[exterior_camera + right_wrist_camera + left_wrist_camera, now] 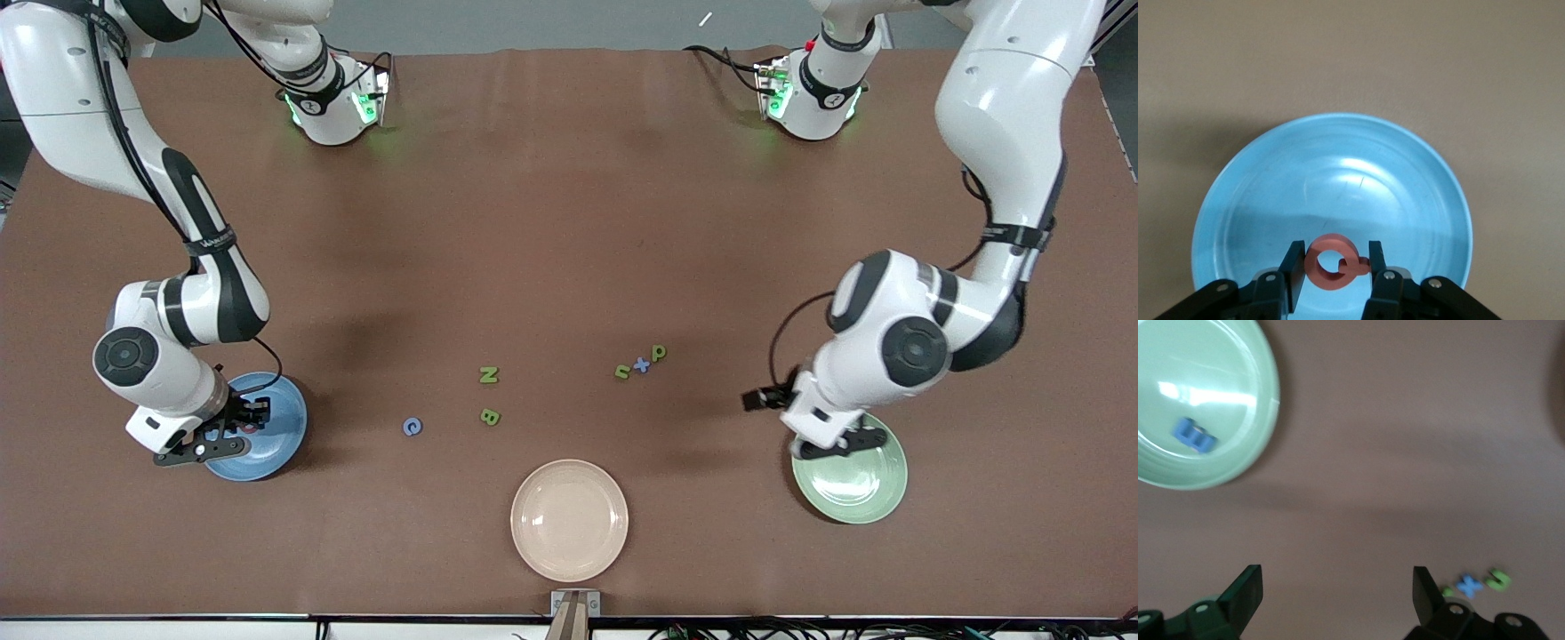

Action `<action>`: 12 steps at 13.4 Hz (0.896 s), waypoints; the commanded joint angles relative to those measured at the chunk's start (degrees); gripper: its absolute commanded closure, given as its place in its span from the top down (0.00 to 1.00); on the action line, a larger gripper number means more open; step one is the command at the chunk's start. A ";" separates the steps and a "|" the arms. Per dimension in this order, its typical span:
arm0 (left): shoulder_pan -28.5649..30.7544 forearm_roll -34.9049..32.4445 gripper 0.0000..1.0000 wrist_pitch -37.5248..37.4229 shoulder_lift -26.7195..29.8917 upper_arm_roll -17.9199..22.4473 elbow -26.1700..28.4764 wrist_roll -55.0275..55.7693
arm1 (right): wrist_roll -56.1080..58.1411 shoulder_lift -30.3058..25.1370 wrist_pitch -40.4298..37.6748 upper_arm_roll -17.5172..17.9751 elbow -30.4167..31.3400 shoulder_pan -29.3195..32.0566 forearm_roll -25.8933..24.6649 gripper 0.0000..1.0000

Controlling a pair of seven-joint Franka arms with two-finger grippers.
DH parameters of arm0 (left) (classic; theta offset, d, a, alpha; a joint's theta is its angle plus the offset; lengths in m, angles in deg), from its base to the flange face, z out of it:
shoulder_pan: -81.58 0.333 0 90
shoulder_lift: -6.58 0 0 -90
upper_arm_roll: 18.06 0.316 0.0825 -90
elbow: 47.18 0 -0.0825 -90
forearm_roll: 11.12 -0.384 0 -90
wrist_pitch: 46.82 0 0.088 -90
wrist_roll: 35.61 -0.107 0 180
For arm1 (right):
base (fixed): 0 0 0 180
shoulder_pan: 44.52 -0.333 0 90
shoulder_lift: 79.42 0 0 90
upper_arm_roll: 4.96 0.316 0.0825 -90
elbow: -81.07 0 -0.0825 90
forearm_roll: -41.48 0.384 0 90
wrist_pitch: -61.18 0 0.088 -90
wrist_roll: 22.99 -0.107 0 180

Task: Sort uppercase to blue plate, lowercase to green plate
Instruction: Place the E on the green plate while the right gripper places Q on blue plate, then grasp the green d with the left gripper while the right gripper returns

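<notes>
Pink-red foam Q, flat with a round hole and short tail, is pinched between the black fingers of the right end effector, over the blue plate; whether it touches the plate surface I cannot tell. That plate is round, glossy sky-blue with a raised rim and sits at the right arm's end of the table, which is covered in matte brown material. Left end effector hovers with fingers spread wide and nothing between them, over the edge of the green plate, a glossy pale mint round with raised rim at the left arm's end. Blue foam m lies flat inside the green plate. Still loose on the table: blue C, green N and green B lie mid-table, apart from each other, C toward the right arm's end. Green n, blue cross-shaped x and green p sit in a tight diagonal row, toward the left arm's end from the N. Cream plate, same round glossy form, lies nearest the front camera, between the two coloured plates, and I see nothing in it.
</notes>
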State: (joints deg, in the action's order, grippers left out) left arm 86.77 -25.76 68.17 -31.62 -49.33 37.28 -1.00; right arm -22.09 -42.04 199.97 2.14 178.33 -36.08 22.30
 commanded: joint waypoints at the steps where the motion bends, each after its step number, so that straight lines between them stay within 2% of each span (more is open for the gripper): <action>1: -4.20 -1.52 0.96 0.05 1.71 -0.64 3.86 1.16 | 2.53 -0.82 1.13 -0.95 0.83 -0.10 1.24 0.80; 2: -6.14 -1.62 0.95 0.23 1.72 -0.64 4.30 2.47 | 2.44 -0.82 1.04 -0.60 0.57 -0.10 2.03 0.92; 4: -8.69 -1.88 0.88 3.46 1.19 -0.64 6.49 6.85 | 2.27 -1.00 0.51 -0.34 -0.40 -1.49 4.75 0.93; 6: -9.41 -4.24 0.84 6.63 1.28 -0.64 10.35 8.19 | 1.31 -1.00 0.34 -0.34 -2.15 -4.21 10.36 0.93; 7: -9.58 -5.56 0.78 7.78 1.28 -0.64 11.50 8.19 | -0.61 -0.91 0.34 -0.34 -2.51 -5.62 12.21 0.93; 8: -9.93 -5.92 0.75 9.09 0.93 -0.64 12.03 8.19 | -3.85 -0.74 0.51 -0.16 -2.60 -6.68 12.41 0.93; 10: -11.42 -6.10 0.70 13.04 -0.30 -0.55 12.74 9.58 | -11.14 0.57 0.78 6.49 -2.94 -5.47 11.45 0.94; 12: -12.22 -8.28 0.68 15.25 -0.65 -0.38 14.32 11.44 | -18.09 2.42 0.95 8.80 -4.00 -6.07 9.52 0.94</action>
State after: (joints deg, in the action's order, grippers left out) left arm 75.56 -31.30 81.29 -32.46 -50.03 49.98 8.07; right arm -34.44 -41.38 200.78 8.51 175.34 -42.58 33.36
